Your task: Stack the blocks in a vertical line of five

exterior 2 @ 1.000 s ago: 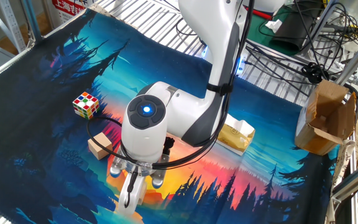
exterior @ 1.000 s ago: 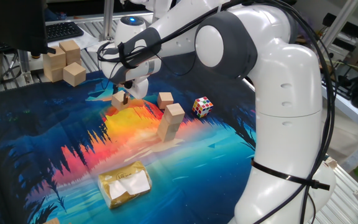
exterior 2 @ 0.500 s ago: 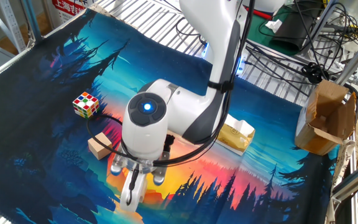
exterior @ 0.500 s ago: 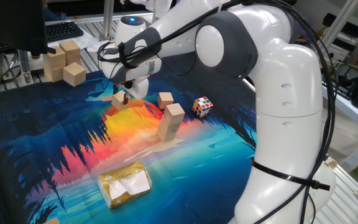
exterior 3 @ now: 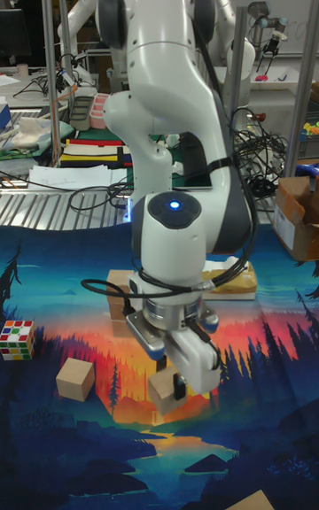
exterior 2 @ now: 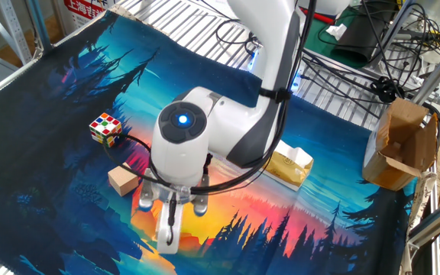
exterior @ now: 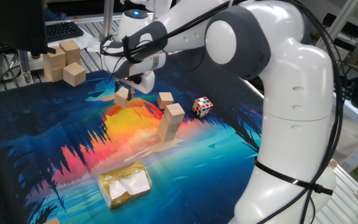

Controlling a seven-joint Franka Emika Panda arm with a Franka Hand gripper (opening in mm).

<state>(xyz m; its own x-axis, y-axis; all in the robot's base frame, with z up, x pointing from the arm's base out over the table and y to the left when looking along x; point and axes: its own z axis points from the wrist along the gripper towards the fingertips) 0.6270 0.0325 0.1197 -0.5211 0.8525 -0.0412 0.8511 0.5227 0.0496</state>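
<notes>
Between the fingers [exterior 3: 180, 383], clamped one tan block [exterior: 123, 96], lifted clear of the mat [exterior: 55, 143]. Nearby stood a stack of two [exterior: 171, 121], another block [exterior: 165, 99] loose beside it. Only two tiers done; three left. Fifth block's whereabouts unclear.

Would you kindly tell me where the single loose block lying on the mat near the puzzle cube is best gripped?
Take the loose block from straight above, fingers on two opposite side faces at mid-height. It lies flat, top free, with mat showing around it. The stack stands close, so probably choose the pair not facing it. The gripper now holds another block.
</notes>
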